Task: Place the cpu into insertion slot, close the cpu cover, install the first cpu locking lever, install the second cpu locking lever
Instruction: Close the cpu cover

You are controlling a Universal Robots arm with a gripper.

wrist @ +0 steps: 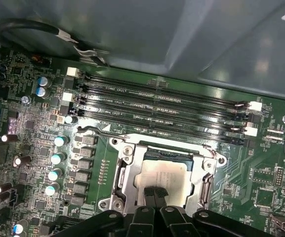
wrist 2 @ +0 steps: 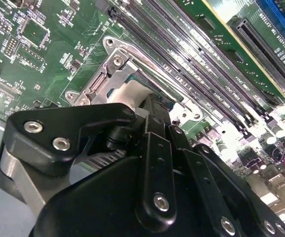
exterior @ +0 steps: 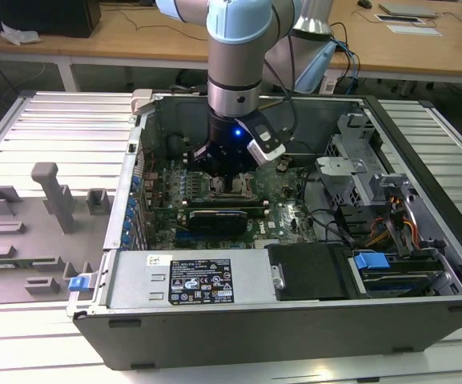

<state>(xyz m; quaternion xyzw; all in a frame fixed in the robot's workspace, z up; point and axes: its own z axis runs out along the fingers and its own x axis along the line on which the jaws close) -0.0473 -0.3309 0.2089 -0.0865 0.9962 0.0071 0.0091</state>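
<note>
As the single arm [exterior: 235, 80] reaches straight down into the open computer case [exterior: 295, 328], one grey fixture tray [exterior: 46, 208] sits well to the exterior view's left of the insertion slot [exterior: 235, 190], clear of the work. In the slot the one cpu [wrist: 168, 178] lies flat, silver plate up. The one cpu cover [wrist: 128, 168] appears to lie down around it, showing the plate through its window. The gripper [wrist: 155, 195] hangs over the chip's middle with its two fingertips [wrist: 149, 196] drawn close and nothing between them, seemingly to press rather than grasp. One wire lever [wrist: 100, 129] lies between the slot and four memory slots [wrist: 167, 101]; whether it is hooked cannot be told. A drive cage [exterior: 351, 168] stands to the exterior view's right of the slot.
</note>
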